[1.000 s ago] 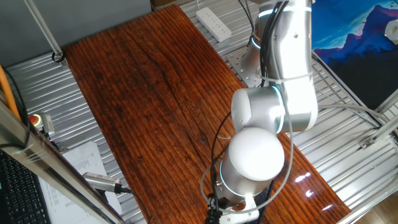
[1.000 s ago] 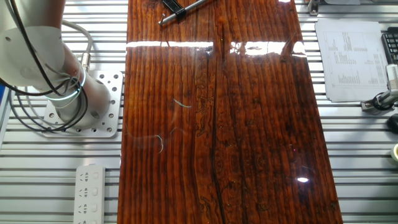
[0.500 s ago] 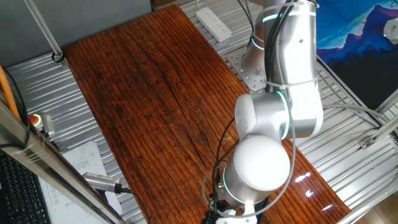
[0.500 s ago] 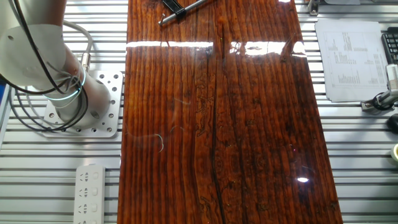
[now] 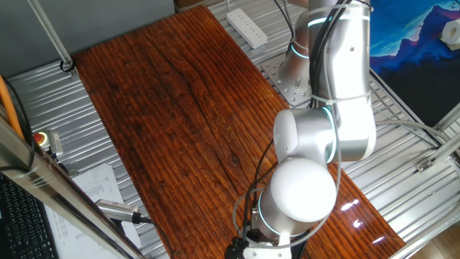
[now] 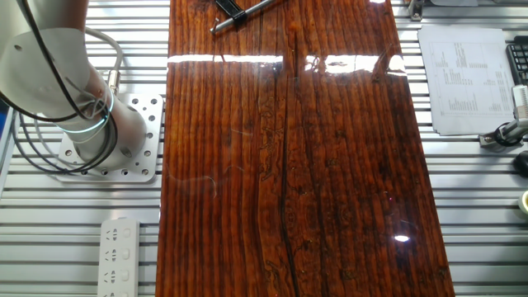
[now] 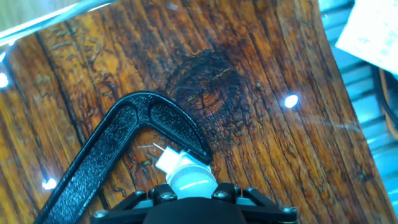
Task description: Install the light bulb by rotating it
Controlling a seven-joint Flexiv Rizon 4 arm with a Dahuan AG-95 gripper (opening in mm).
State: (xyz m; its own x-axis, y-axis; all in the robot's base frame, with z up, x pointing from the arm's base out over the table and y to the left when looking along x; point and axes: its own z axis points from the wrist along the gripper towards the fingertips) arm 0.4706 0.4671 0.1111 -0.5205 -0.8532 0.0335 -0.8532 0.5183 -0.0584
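1. The arm [image 5: 330,122] has barely moved since a second ago, its round wrist cap staying at about the same height.
2. That reads as hovering in place.
3. In the hand view the light bulb [image 7: 186,174] sits at the gripper [image 7: 193,198], beside the black clamp [image 7: 124,149]; finger spread, cannot tell.
4. The wrist points steeply downward.
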